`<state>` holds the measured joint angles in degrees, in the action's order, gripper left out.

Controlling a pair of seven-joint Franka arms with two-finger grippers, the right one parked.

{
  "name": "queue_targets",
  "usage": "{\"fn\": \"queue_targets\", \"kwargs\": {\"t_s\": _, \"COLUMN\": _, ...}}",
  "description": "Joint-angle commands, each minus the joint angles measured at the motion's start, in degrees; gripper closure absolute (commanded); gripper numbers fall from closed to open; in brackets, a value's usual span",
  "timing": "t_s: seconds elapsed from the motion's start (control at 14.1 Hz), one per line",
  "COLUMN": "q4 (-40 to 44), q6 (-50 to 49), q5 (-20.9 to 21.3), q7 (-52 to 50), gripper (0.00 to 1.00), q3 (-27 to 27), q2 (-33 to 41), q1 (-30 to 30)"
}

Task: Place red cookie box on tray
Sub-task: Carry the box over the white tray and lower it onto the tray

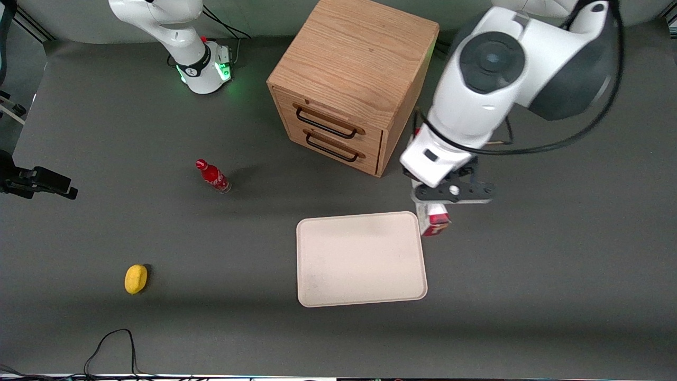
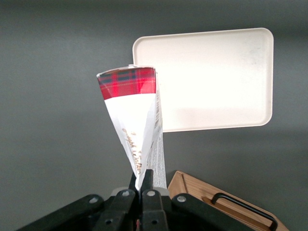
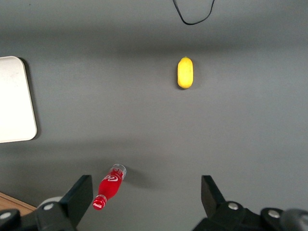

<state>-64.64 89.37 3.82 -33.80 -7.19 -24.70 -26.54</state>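
Over dark table (image 1: 158,317), our gripper (image 1: 441,203) clamps the cookie box (image 2: 134,125) beside the tray's (image 1: 359,296) corner; next, carry it over and lower.

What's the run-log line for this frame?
phase: carrying | gripper: shut on red cookie box, hanging end-down beside tray corner | tray: nothing on it | placement: not yet done

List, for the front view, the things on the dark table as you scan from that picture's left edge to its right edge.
Yellow lemon-shaped object → small red bottle → flat cream-white tray → red cookie box, shut in the black gripper. The wooden drawer cabinet overlaps sideways, so it is omitted.
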Motion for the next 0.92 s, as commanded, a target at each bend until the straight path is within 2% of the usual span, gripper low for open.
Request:
{"fn": "queue_targets", "kwargs": {"t_s": 0.0, "q4": 2.67, "q6": -0.78, "q5": 0.22, "q7": -0.65, "gripper": 1.00, "q3": 1.04, "q2": -2.54, "q1": 0.44}}
{"fn": "queue_targets", "kwargs": {"t_s": 0.21, "q4": 2.50, "q6": 1.84, "q5": 0.40, "q7": 0.57, "gripper": 1.00, "q3": 1.48, "q2": -7.72, "q1": 1.22}}
{"fn": "queue_targets", "kwargs": {"t_s": 0.64, "q4": 1.71, "q6": 16.69, "q5": 1.54, "q7": 2.60, "gripper": 1.00, "q3": 1.66, "q2": -18.44, "q1": 2.90}}
{"fn": "queue_targets", "kwargs": {"t_s": 0.85, "q4": -3.11, "q6": 25.73, "q5": 2.41, "q7": 2.51, "gripper": 1.00, "q3": 1.74, "q2": -20.39, "q1": 2.90}}
